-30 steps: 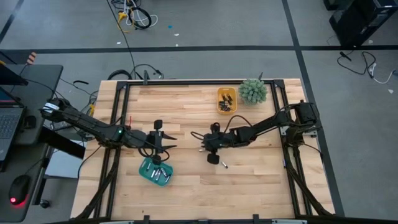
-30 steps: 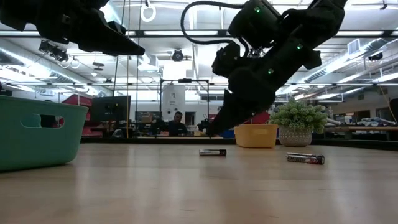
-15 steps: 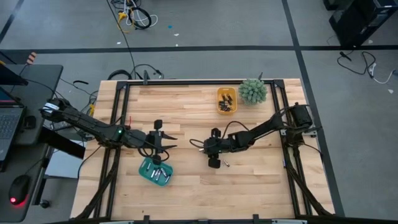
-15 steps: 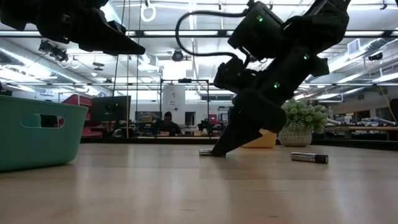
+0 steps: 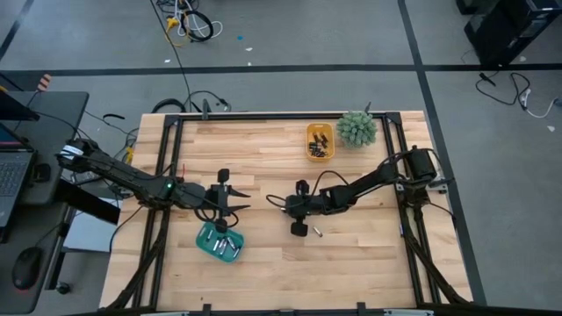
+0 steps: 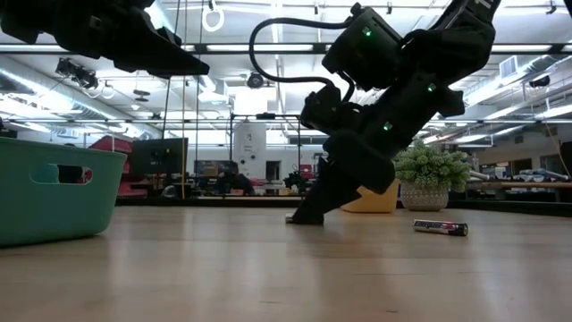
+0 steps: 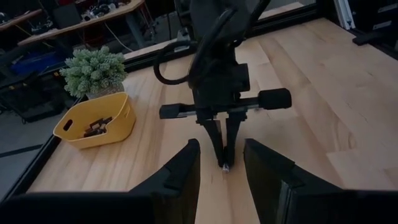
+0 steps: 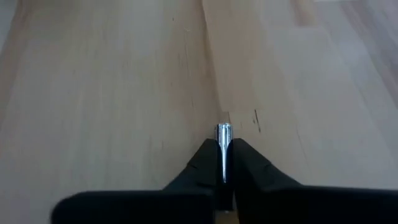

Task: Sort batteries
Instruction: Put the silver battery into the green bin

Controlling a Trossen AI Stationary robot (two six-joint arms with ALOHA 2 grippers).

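Wooden tabletop (image 5: 263,149), seen from above, with both of my arms reaching in over its middle. My right gripper (image 8: 223,163) is pressed down to the boards and clenched on a battery (image 8: 223,144), whose silvery end shows between the two dark fingers in the right wrist view; the low view shows the same gripper (image 6: 308,215) with its tips at the surface. A second battery (image 6: 440,227) lies loose on the wood just beside it (dark, with a lighter end), near the right gripper in the high view (image 5: 316,233).

My left gripper (image 7: 222,171) hangs above the green tray (image 5: 219,242), its fingers standing apart with nothing between them. That tray already holds a few cells; the yellow tray (image 5: 320,142) beside the potted plant (image 5: 357,128) at the far edge holds a cluster of dark ones.

Step in hand, as I judge it: the pick, with the grasp just made and the lift not yet begun. The next move calls for a straight rise clear of the boards, without nudging the loose battery, then a carry to whichever tray matches this cell. Its kind I cannot tell from the end alone.
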